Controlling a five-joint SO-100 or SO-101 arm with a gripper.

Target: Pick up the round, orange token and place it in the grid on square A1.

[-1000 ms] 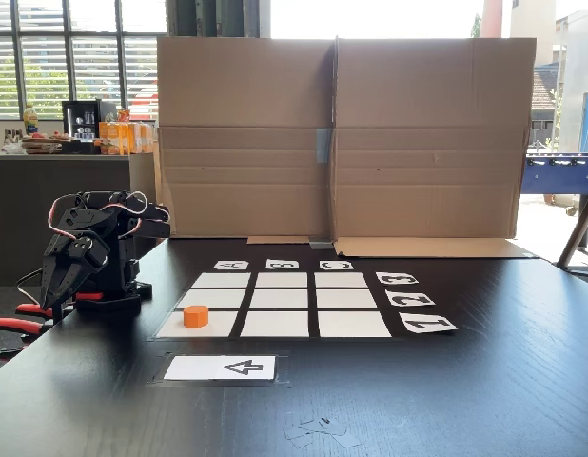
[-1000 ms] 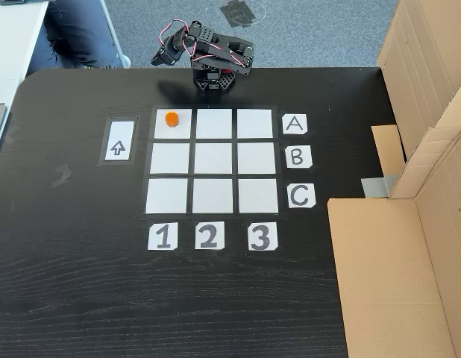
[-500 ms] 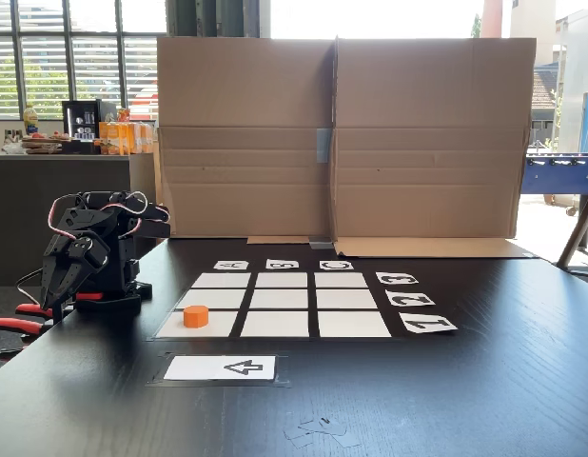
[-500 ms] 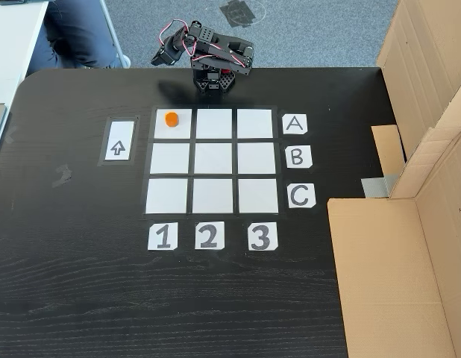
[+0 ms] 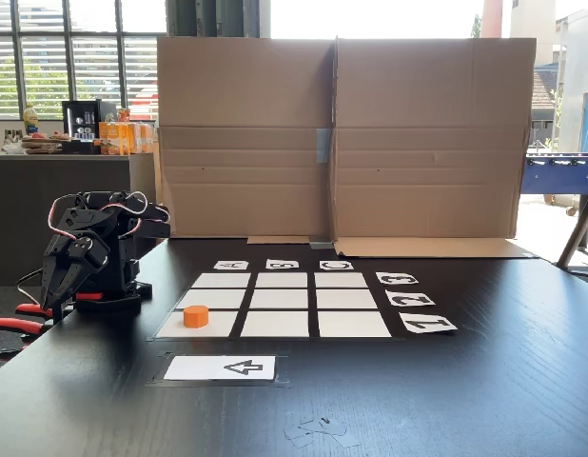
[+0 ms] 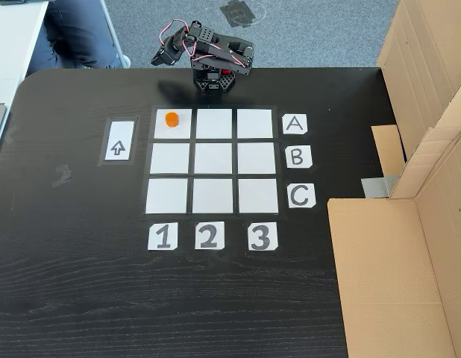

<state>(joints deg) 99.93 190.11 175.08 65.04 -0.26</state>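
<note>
The orange token (image 5: 195,315) (image 6: 171,118) stands upright on square A1 (image 5: 175,327) (image 6: 178,128), the corner cell of the grid (image 5: 281,300) (image 6: 212,158) nearest the arm, toward that cell's upper left in the view from above. The black arm is folded over its base at the table's edge. My gripper (image 5: 52,293) (image 6: 160,58) hangs beside the base, pointing down, apart from the token. Its jaws look shut with nothing between them.
A white arrow card (image 5: 221,367) (image 6: 119,142) lies beside the grid. Letter cards (image 6: 294,159) and number cards (image 6: 207,236) edge it. A cardboard wall (image 5: 342,133) (image 6: 421,186) bounds one table side. Red-handled tools (image 5: 18,324) lie by the arm. A person's legs (image 6: 74,33) are past the table corner.
</note>
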